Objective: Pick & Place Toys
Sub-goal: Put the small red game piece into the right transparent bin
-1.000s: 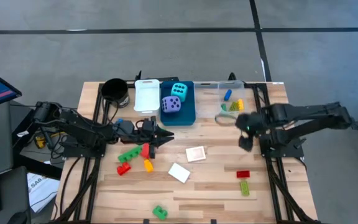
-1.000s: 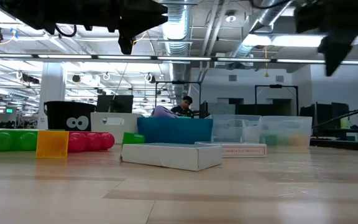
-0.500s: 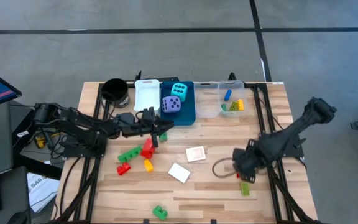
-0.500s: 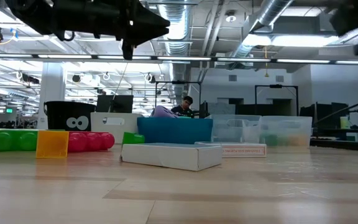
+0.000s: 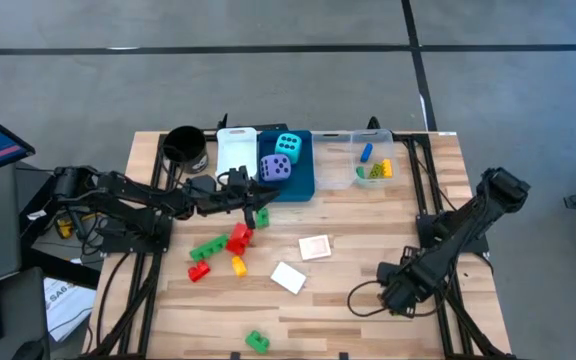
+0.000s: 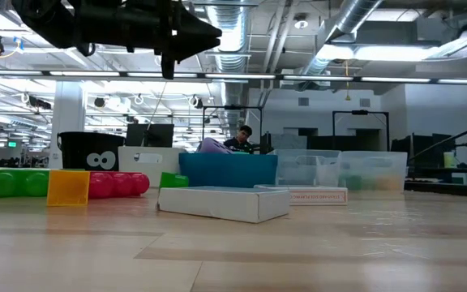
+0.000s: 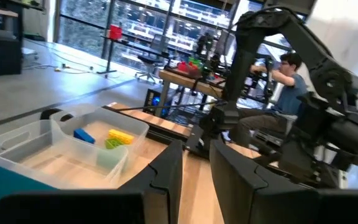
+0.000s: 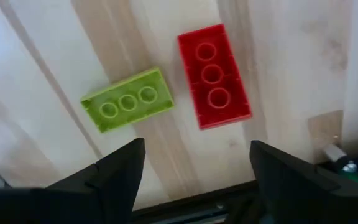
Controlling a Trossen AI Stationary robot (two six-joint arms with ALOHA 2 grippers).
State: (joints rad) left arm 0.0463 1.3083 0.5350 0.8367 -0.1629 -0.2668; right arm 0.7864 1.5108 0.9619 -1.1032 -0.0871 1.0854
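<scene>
Two bricks, red brick and green brick, lie near the table edge.

On the table there are two dice, one cyan die and one purple die, and two white cards. Beside the blue bin stand one white bin, two clear bins and one black cup.

High view looked straight down on the whole table, low view sat at tabletop height facing the room, right wrist view hung close above a red brick, left wrist view faced the clear bins, shared with the high view.
</scene>
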